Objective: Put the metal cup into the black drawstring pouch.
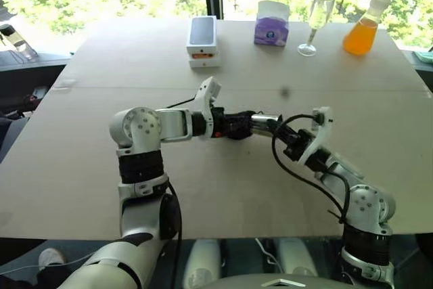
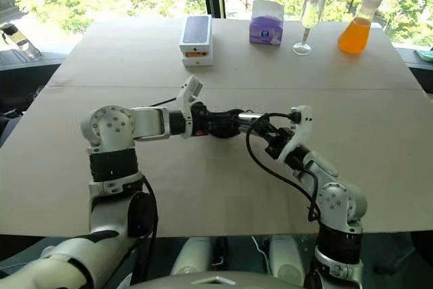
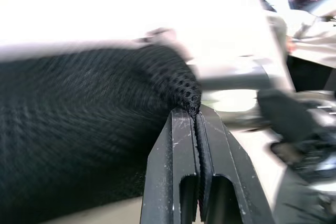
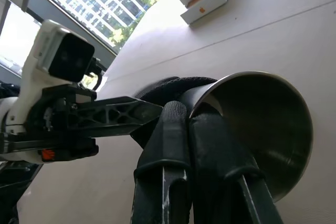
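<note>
Pouch (image 3: pixel 89 129) pinched at its mesh edge by the closed left gripper (image 3: pixel 195 115), held above the table (image 1: pixel 88 167); cup (image 4: pixel 262 124) clamped by its rim in the closed right gripper (image 4: pixel 194 124), lying level, its base against the pouch mouth; both held mid-table between the arms.

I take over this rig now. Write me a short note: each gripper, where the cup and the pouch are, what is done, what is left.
Left gripper: shut on the mouth edge of the black drawstring pouch, held above the table.
Right gripper: shut on the rim of the metal cup, lying sideways, its base at the pouch mouth.
Done: both things are picked up and brought together.
Left: push the cup fully into the pouch, then release it.
</note>
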Robot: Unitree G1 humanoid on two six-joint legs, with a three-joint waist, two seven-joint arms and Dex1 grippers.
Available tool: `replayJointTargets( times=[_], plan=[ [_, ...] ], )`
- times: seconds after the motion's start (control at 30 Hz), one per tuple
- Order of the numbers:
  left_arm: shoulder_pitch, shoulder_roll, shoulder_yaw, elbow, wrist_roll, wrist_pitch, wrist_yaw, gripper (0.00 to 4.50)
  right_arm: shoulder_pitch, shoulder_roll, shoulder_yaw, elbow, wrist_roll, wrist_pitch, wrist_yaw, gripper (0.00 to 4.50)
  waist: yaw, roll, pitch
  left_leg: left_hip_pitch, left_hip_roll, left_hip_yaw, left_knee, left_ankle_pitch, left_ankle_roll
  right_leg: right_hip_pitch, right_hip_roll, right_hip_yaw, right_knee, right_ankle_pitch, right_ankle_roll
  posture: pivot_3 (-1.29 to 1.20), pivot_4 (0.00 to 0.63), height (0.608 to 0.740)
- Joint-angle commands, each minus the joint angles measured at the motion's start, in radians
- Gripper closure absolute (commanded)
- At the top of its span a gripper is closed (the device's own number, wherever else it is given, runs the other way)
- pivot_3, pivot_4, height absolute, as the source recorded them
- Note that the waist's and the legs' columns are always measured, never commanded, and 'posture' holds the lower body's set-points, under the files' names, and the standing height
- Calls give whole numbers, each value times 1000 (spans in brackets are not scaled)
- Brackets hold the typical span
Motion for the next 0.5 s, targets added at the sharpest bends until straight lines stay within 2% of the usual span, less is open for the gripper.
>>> replayJointTargets(
  times=[0.03, 0.17, 0.3, 0.37, 0.5],
  plan=[
    [-20, -1, -10, -18, -63, 2, 11, 4500, -3, -3, 16, -22, 55, -14, 12, 4471, -1, 0, 0, 0, 0, 0, 0, 0, 0, 0, 0, 0, 0, 0, 0, 0, 150, 737],
    [-11, -2, -28, -21, -83, 2, 22, 4500, 7, -20, 54, -34, 116, 2, 66, 4471, -1, 0, 0, 0, 0, 0, 0, 0, 0, 0, 0, 0, 0, 0, 0, 0, 150, 737],
    [-4, 1, -29, -22, -85, 2, 23, 4500, -15, 31, 29, -1, 221, 6, 53, 4471, -1, 0, 0, 0, 0, 0, -1, 0, 0, 0, 0, 0, 0, 0, 0, 0, 150, 737],
    [9, 2, 1, -30, -74, 2, 22, 4500, -29, 65, 3, 33, 265, 8, 22, 4471, -2, 0, 0, 0, 0, 0, -1, 0, 0, 0, 1, 0, 0, 0, 0, 0, 150, 737],
    [36, 16, 46, -7, -71, 2, 37, 4500, -33, 67, 22, 61, 267, 5, 22, 4471, -2, 0, 0, 1, 0, 0, -2, 0, 0, 0, 0, 1, -1, 0, 0, 0, 150, 737]
  ],
)
